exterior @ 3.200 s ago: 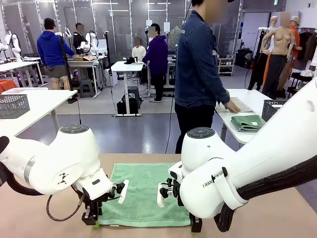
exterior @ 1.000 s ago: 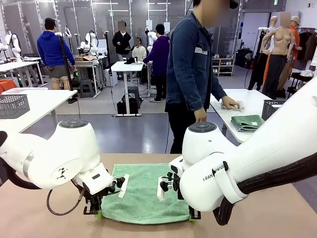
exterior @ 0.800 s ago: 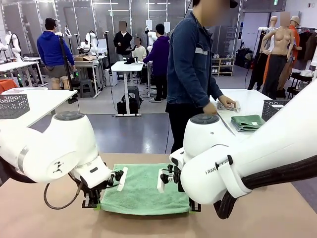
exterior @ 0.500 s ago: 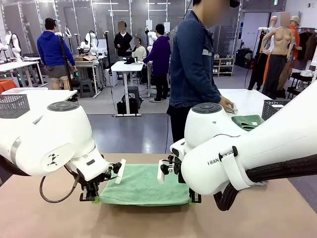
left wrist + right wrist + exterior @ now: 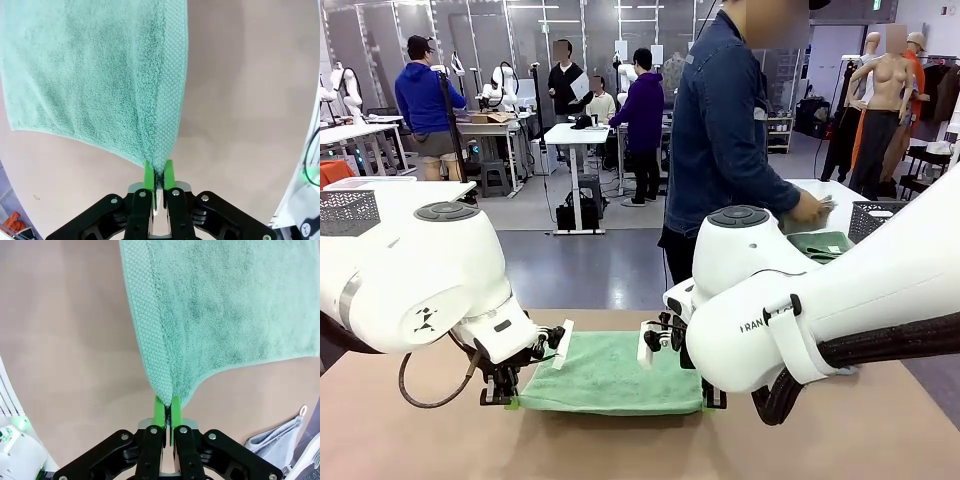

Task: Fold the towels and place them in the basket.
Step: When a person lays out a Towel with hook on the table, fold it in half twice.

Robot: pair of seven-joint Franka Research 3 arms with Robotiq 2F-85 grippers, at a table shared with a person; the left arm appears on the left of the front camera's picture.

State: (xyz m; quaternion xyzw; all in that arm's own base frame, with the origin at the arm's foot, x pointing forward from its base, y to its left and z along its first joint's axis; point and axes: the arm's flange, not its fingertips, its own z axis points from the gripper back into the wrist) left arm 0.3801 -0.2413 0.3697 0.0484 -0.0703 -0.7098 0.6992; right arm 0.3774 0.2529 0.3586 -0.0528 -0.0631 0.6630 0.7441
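A green towel (image 5: pixel 610 372) lies on the brown table, its near edge raised off the surface. My left gripper (image 5: pixel 503 398) is shut on the towel's near left corner, and my right gripper (image 5: pixel 711 399) is shut on its near right corner. In the left wrist view the towel (image 5: pixel 100 75) hangs away from the pinching gripper (image 5: pixel 158 176). The right wrist view has the towel (image 5: pixel 215 305) pinched in the gripper (image 5: pixel 167 410), with a light blue-grey towel (image 5: pixel 274 439) lying at the corner of the picture. A dark grey lattice basket (image 5: pixel 873 218) stands on the white side table at the right.
A person in a denim jacket stands at the far side with one hand (image 5: pixel 810 210) over folded green towels (image 5: pixel 820 246) on the side table. Another dark lattice basket (image 5: pixel 346 212) sits on a white table at the left. My arms' white bodies crowd the sides of the table.
Both grippers have lifted the towel's near edge and carried it toward the far side, so the towel looks shorter. The person is still turned toward the side table.
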